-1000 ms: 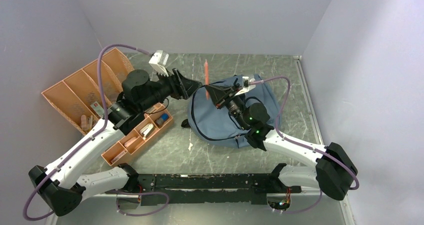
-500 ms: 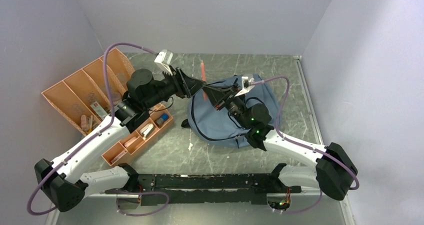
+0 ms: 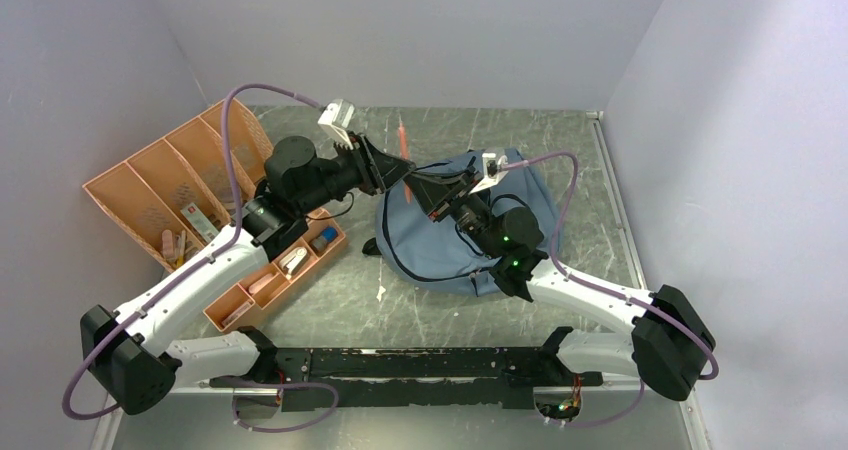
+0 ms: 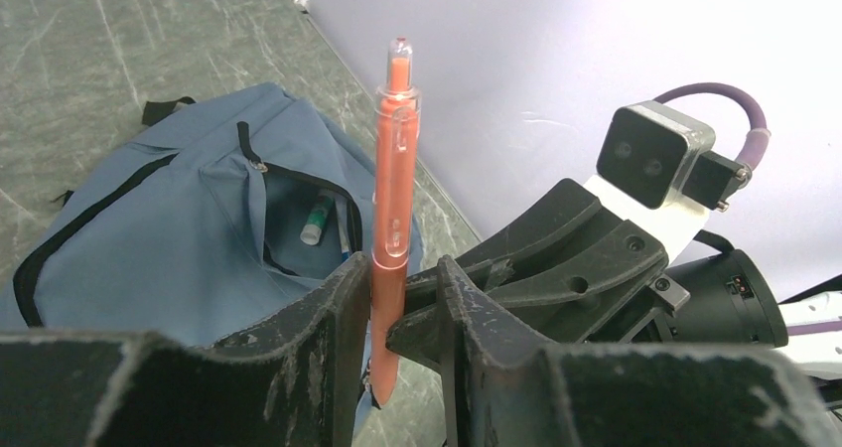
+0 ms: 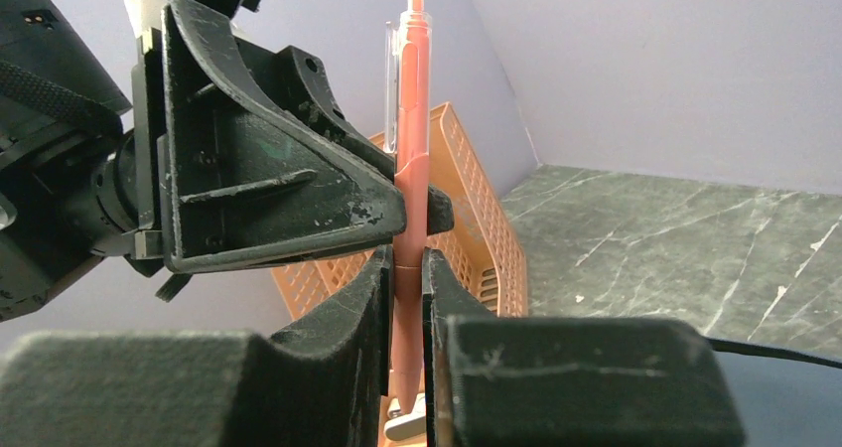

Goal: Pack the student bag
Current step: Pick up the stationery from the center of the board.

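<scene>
An orange pen (image 3: 403, 142) stands upright between both grippers, above the left edge of the grey-blue student bag (image 3: 450, 240). My right gripper (image 3: 412, 182) is shut on the pen's lower part (image 5: 410, 149); its jaws (image 5: 405, 258) press both sides. My left gripper (image 3: 398, 175) is open around the same pen (image 4: 394, 169). The pen lies against one finger (image 4: 343, 298), with a gap to the other. The bag's front pocket (image 4: 298, 219) is unzipped, with a white-and-green tube and another pen inside.
An orange compartment tray (image 3: 270, 270) with small items lies left of the bag. A larger orange mesh organizer (image 3: 150, 185) stands at the far left and shows behind the pen in the right wrist view (image 5: 467, 199). Walls enclose the back and sides.
My left arm has reached further right, bringing its open jaws around the pen. The right gripper and the pen have shifted slightly left.
</scene>
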Controlling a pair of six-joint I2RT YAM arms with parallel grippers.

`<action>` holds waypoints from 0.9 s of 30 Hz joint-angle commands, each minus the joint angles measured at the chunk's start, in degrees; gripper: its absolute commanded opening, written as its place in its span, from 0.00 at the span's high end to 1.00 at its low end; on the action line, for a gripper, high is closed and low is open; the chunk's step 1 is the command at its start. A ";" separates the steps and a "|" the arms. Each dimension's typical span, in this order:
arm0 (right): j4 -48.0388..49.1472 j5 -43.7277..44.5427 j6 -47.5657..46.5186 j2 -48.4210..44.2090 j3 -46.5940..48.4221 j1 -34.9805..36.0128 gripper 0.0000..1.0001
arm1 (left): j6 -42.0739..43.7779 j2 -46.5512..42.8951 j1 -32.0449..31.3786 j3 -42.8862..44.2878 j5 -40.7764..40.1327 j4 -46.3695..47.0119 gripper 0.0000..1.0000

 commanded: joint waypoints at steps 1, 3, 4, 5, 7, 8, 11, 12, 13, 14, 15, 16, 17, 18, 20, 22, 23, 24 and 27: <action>3.47 -0.08 0.45 -1.32 1.20 -0.11 1.00 | -0.74 0.21 0.36 -0.57 2.22 3.49 0.66; 3.40 -0.08 0.27 -1.41 1.22 -0.11 1.00 | -0.76 0.27 0.39 -0.70 2.64 3.60 0.68; 3.38 -0.11 0.26 -1.48 1.24 -0.14 1.00 | -0.76 0.26 0.35 -0.74 2.77 3.63 0.69; 3.33 -0.06 0.18 -1.52 1.33 -0.12 1.00 | -0.85 0.25 0.39 -0.82 2.90 3.68 0.69; 3.14 0.01 -0.07 -1.66 1.46 -0.11 1.00 | -0.97 0.27 0.35 -1.05 3.22 3.89 0.69; 3.05 0.10 -0.24 -1.71 1.47 -0.11 1.00 | -1.02 0.19 0.34 -1.16 3.31 3.93 0.69; 2.72 0.42 -0.81 -2.01 1.55 -0.12 1.00 | -1.18 0.16 0.38 -1.44 3.49 4.12 0.73; 2.69 0.47 -0.92 -2.00 1.56 -0.11 1.00 | -1.12 0.17 0.42 -1.45 3.57 4.13 0.76; 2.65 0.48 -1.11 -2.02 1.60 -0.11 1.00 | -1.07 0.15 0.37 -1.45 3.67 4.12 0.80; 2.41 0.51 -1.38 -2.10 1.65 -0.11 1.00 | -1.04 0.14 0.34 -1.45 3.76 4.08 0.84; 2.02 0.62 -1.83 -2.16 1.73 -0.11 1.00 | -0.98 0.13 0.41 -1.45 3.82 4.04 0.89; 1.40 0.95 -2.21 -2.24 1.80 -0.11 1.00 | -0.92 0.25 0.41 -1.45 3.85 4.01 0.93; 0.32 1.40 -2.62 -2.43 1.97 -0.11 0.99 | -0.79 0.34 0.37 -1.32 3.91 3.82 0.95; -0.71 1.84 -3.27 -2.79 2.14 -0.11 0.95 | -0.64 0.48 0.34 -1.16 3.95 3.60 0.95; -3.60 2.64 -5.08 -3.71 2.70 -0.12 0.85 | -0.46 0.72 0.34 -0.91 3.87 3.06 0.95; -6.50 3.56 -7.10 -4.66 3.23 -0.18 0.73 | -0.22 1.09 0.38 -0.63 3.57 2.53 0.95; -8.00 4.20 -7.99 -5.19 3.38 -0.20 0.69 | -0.15 1.25 0.41 -0.51 3.38 2.41 0.95; -9.47 4.98 -9.03 -5.79 3.51 -0.20 0.66 | 0.11 1.34 0.39 -0.37 3.15 2.16 0.95; -17.06 8.17 -11.90 -7.38 4.75 -0.20 0.60 | 0.77 1.95 0.37 0.20 2.27 1.00 0.95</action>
